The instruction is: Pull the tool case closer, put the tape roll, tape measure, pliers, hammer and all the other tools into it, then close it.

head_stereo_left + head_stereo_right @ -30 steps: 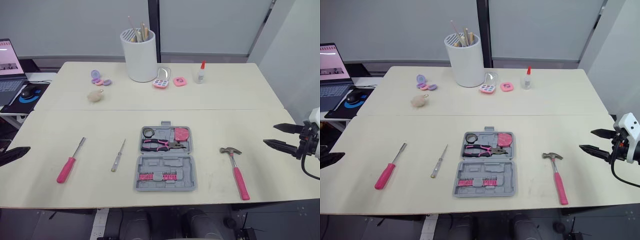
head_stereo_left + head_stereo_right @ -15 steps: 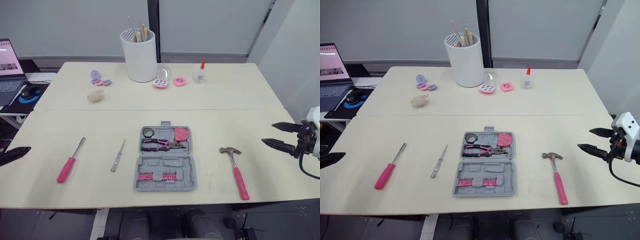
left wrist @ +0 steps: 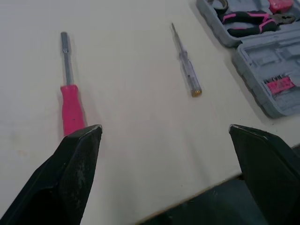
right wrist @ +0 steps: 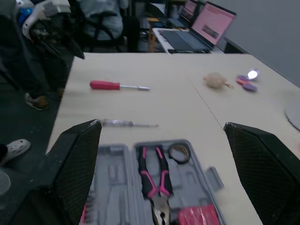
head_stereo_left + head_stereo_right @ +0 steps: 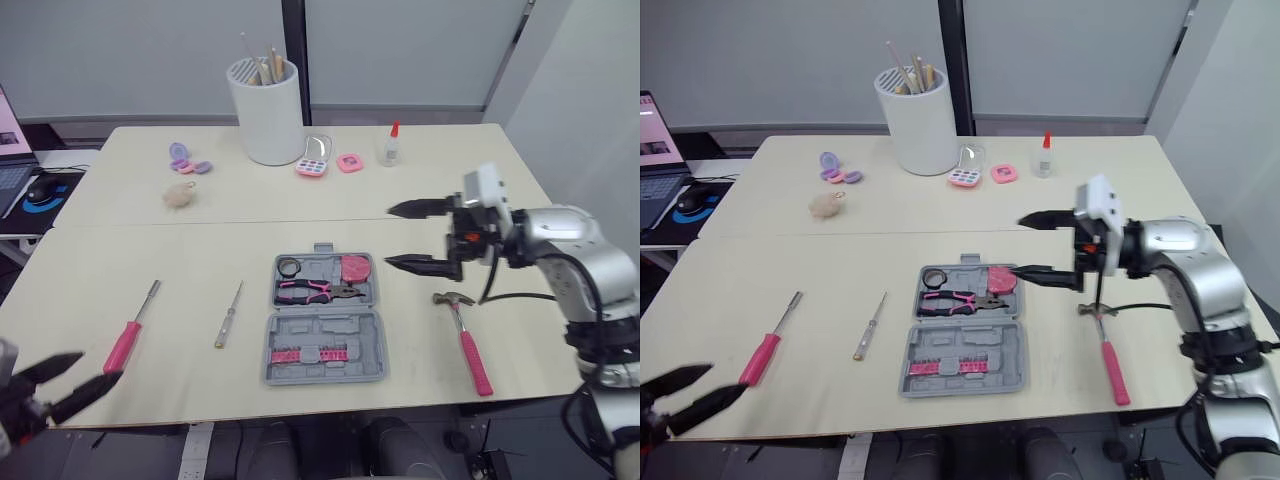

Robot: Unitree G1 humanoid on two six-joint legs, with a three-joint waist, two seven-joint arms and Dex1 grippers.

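The open grey plastic tool case (image 5: pixel 330 325) lay at the middle of the pale bench (image 5: pixel 450 190), near its 6 o'clock edge. Its far half held the black tape roll (image 5: pixel 293 266), the pink tape measure (image 5: pixel 358 267) and the pink-and-black pliers (image 5: pixel 312 291).

At 3 o'clock of the case, just beside it, lay the pink-handled hammer (image 5: pixel 470 355), with its steel head toward 12 and its handle running off toward 5. The right claw (image 5: pixel 390 236) hovered spread wide and empty above the bench, off the case's 2 o'clock corner and just beyond the hammer head.

Pulling the case closer looked like the step in hand. To take the hammer well later, the wrist would need turning so the fingers straddled the handle crosswise. The grip should sit close under the head, since the weight is there and a hold farther down would likely let it droop.

At 9 o'clock lay the slim clear-handled tester screwdriver (image 5: pixel 228 316) and, farther out, the pink-handled screwdriver (image 5: pixel 128 338). The left claw (image 5: pixel 99 367) hung spread and empty near the latter's handle, well placed to take it afterwards.
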